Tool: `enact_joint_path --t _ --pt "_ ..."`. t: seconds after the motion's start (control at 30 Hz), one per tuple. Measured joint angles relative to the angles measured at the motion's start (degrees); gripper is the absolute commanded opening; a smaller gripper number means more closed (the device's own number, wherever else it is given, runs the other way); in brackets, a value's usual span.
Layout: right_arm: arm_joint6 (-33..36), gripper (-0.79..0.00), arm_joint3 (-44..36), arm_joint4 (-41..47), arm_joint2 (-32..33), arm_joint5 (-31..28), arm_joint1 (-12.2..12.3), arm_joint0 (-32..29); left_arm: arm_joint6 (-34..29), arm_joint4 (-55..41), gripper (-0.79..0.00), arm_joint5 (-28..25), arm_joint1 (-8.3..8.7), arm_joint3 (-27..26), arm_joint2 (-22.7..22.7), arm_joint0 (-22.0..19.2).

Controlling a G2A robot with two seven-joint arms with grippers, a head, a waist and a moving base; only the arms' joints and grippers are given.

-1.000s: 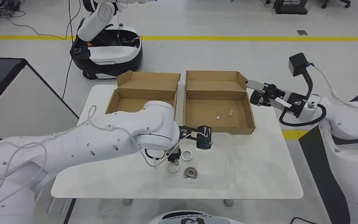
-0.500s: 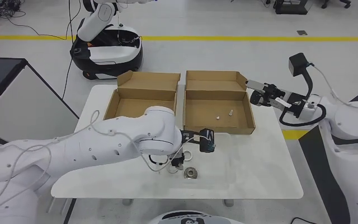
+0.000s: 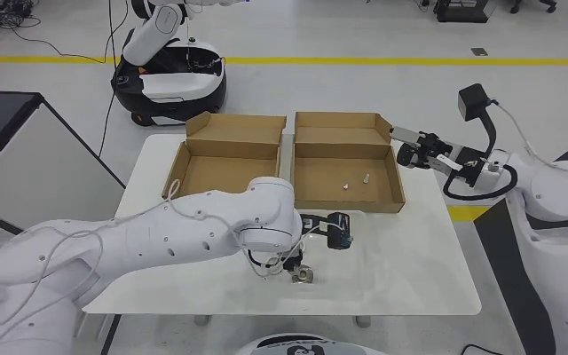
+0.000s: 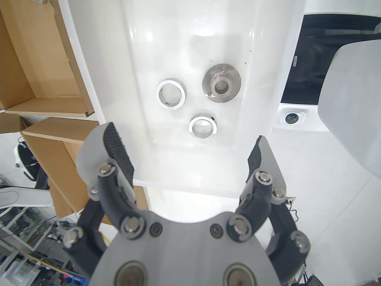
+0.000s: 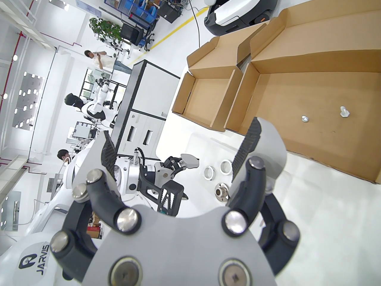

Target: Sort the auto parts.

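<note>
Two metal rings (image 4: 171,93) (image 4: 202,125) and a flanged metal hub (image 4: 221,83) lie close together on the white table (image 3: 399,266). My left gripper (image 4: 186,141) hangs open and empty just above and beside them, also seen as the left gripper (image 3: 340,229) and left gripper (image 5: 181,162). The hub (image 3: 303,275) peeks out under the left arm. My right gripper (image 5: 181,133) is open and empty beyond the right box's far right corner, shown as the right gripper (image 3: 401,146). Its view shows the rings (image 5: 209,172) (image 5: 226,166) and the hub (image 5: 221,192).
Two open cardboard boxes stand side by side at the table's back. The left box (image 3: 226,151) looks bare inside. The right box (image 3: 348,200) holds two small bolts (image 3: 343,186) (image 3: 365,177). Another robot (image 3: 173,80) stands on the floor behind.
My left arm has swung to the right and toward the table's front, carrying its open gripper along and covering the rings in the top view. The right arm has stayed still.
</note>
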Motion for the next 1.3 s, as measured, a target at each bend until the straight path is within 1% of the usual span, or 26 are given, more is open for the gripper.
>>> enact_joint_path --t 0.1,0.17,0.27,0.6,0.73,0.77,0.8,1.03,1.17,1.3 --pt "0.0 0.000 0.0 0.0 0.0 0.0 0.0 0.0 -0.7 0.3 -0.145 0.4 -0.38 0.0 0.0 0.4" --pt "0.0 0.000 0.0 0.0 0.0 0.0 0.0 0.0 -0.7 0.6 -0.172 0.7 -0.54 0.1 0.0 0.9" --pt "0.0 0.000 0.0 0.0 0.0 0.0 0.0 0.0 -0.4 1.3 -0.274 0.7 -0.73 0.3 -0.1 1.6" --pt "0.0 0.000 0.0 0.0 0.0 0.0 0.0 0.0 -0.7 0.5 -0.345 -0.6 -1.46 1.2 -0.1 3.8" --pt "0.0 0.000 0.0 0.0 0.0 0.0 0.0 0.0 -0.4 0.7 -0.345 -1.0 -1.96 2.1 0.0 4.5" --pt "0.0 0.000 0.0 0.0 0.0 0.0 0.0 0.0 -0.4 0.8 -0.382 -1.2 -2.18 2.4 0.1 4.6" --pt "0.0 0.000 0.0 0.0 0.0 0.0 0.0 0.0 -0.4 0.8 -0.394 -1.4 -2.37 2.6 0.1 4.7" --pt "0.0 0.000 0.0 0.0 0.0 0.0 0.0 0.0 -1.7 -0.6 -0.397 -4.5 -4.45 6.2 0.6 5.8" --pt "0.0 0.000 0.0 0.0 0.0 0.0 0.0 0.0 -0.2 -1.9 -0.388 -6.1 -5.67 8.4 0.5 6.0" --pt "0.0 0.000 0.0 0.0 0.0 0.0 0.0 0.0 0.0 -3.0 -0.376 -6.3 -6.75 10.2 0.6 5.9"
